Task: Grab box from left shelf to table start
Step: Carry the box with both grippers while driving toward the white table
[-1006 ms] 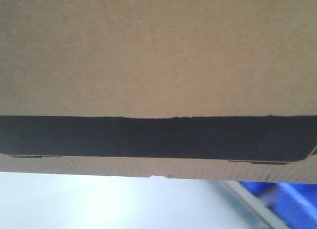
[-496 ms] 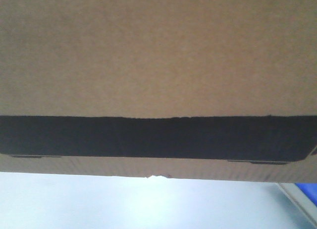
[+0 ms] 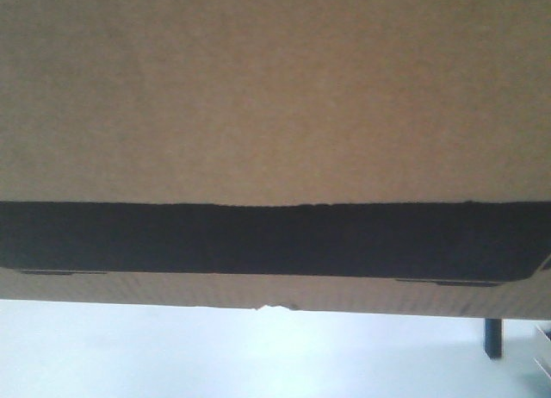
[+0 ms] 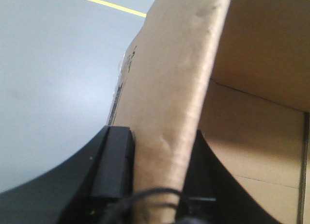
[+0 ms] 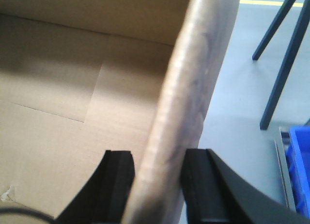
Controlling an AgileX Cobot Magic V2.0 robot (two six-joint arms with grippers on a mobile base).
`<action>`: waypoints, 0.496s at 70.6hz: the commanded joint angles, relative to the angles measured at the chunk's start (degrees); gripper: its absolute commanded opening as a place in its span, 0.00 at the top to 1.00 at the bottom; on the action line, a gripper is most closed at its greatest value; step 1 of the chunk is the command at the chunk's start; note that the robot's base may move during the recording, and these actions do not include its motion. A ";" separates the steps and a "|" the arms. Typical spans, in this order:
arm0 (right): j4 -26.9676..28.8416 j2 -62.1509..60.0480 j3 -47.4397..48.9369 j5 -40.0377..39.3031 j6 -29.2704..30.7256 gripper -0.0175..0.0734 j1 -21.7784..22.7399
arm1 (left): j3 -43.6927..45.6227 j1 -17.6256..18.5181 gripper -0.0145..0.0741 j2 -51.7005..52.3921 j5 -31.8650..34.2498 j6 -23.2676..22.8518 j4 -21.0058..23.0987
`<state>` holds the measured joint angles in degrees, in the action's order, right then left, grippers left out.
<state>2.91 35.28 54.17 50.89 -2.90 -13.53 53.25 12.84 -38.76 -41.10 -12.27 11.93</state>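
Observation:
The brown cardboard box [image 3: 275, 88] with its wide black panel [image 3: 275, 239] fills most of the front view, held up close to the camera. My left gripper [image 4: 157, 136] is shut on the box's left wall [image 4: 179, 64], one black finger [image 4: 116, 156] outside and one inside. My right gripper [image 5: 157, 158] is shut on the right wall [image 5: 193, 78] in the same way. A metal rail [image 5: 283, 170] of the left shelf shows at the lower right of the right wrist view. I cannot make out the table for certain.
A pale grey surface [image 3: 172, 355] shows below the box, with a dark leg [image 3: 492, 338] at its right. Dark blue legs [image 5: 286, 64] stand on grey floor with a yellow line [image 5: 264, 2]. A blue bin [image 5: 300, 170] sits beside the rail.
The blue bins and metal rail have slid out of the front view to the right, and a dark leg has come in. The box keeps its place in the frame.

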 commanded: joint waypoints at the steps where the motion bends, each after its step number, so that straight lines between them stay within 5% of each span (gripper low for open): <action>1: 2.28 0.57 1.72 -10.83 1.54 0.74 0.01 | 2.45 1.87 0.95 1.15 2.74 5.16 12.37; 35: 2.28 0.57 1.72 -10.83 1.54 0.74 0.01 | 2.45 1.87 0.95 1.15 2.74 5.16 12.37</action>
<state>2.91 35.28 54.17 50.89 -2.90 -13.53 53.25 12.84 -38.76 -41.10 -12.27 11.93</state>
